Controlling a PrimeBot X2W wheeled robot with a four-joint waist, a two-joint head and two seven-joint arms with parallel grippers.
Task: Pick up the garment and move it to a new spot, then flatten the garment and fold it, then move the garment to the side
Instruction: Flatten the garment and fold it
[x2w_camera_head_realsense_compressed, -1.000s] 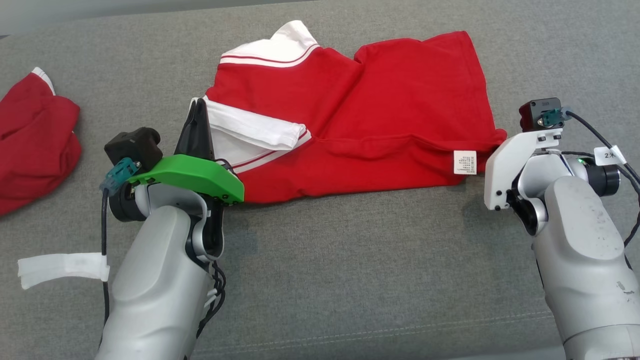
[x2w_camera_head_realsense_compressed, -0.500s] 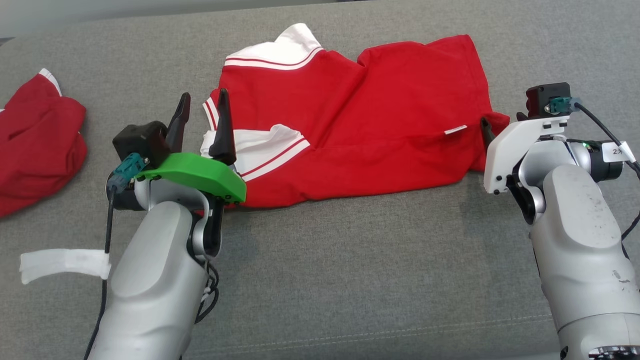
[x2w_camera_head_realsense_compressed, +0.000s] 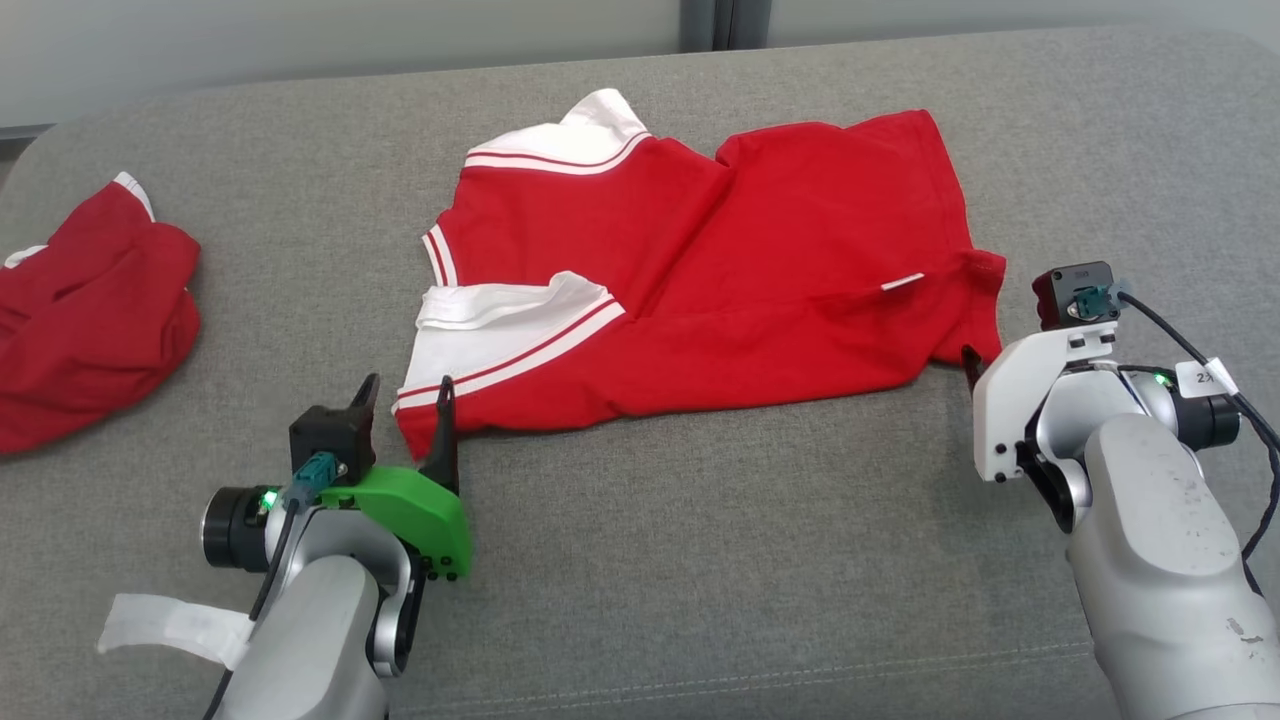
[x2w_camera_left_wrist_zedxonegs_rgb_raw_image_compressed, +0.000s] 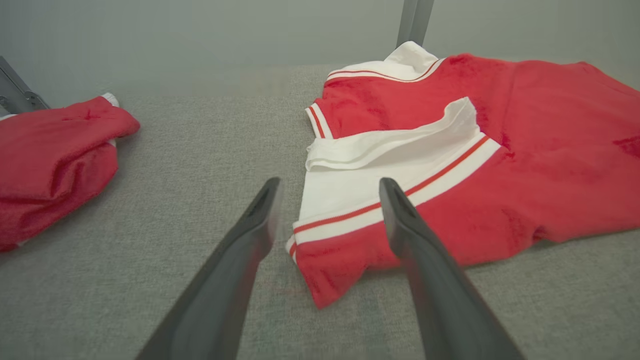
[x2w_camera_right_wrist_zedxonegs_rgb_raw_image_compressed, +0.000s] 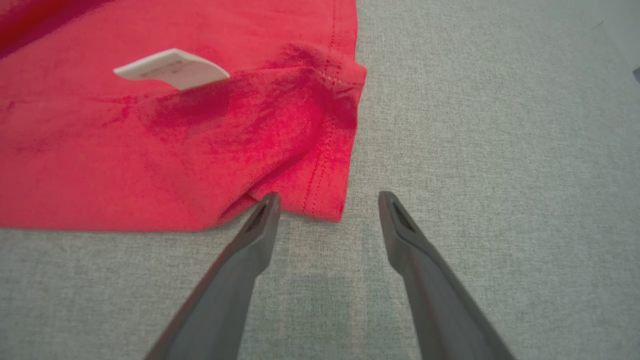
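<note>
The red short-sleeved shirt with white striped collar and cuffs (x2w_camera_head_realsense_compressed: 700, 290) lies across the middle of the head frame on the grey fabric-covered bench (x2w_camera_head_realsense_compressed: 700, 560). I judge it moved and folded once lengthwise. It is rumpled, with a diagonal crease and one white cuff lying on top, so I reckon more smoothing, another fold and the move aside remain.

My left gripper (x2w_camera_head_realsense_compressed: 408, 385), lower left, has its fingers spread, just short of the shirt's near corner. My right gripper (x2w_camera_right_wrist_zedxonegs_rgb_raw_image_compressed: 327, 197) is spread too, holding nothing.

The head view gives me the whole outline, plus a second crumpled red garment (x2w_camera_head_realsense_compressed: 90, 310) at far left. The right wrist view alone shows the doubled hem corner's stitching and the small white label (x2w_camera_right_wrist_zedxonegs_rgb_raw_image_compressed: 170, 70) curling up.
</note>
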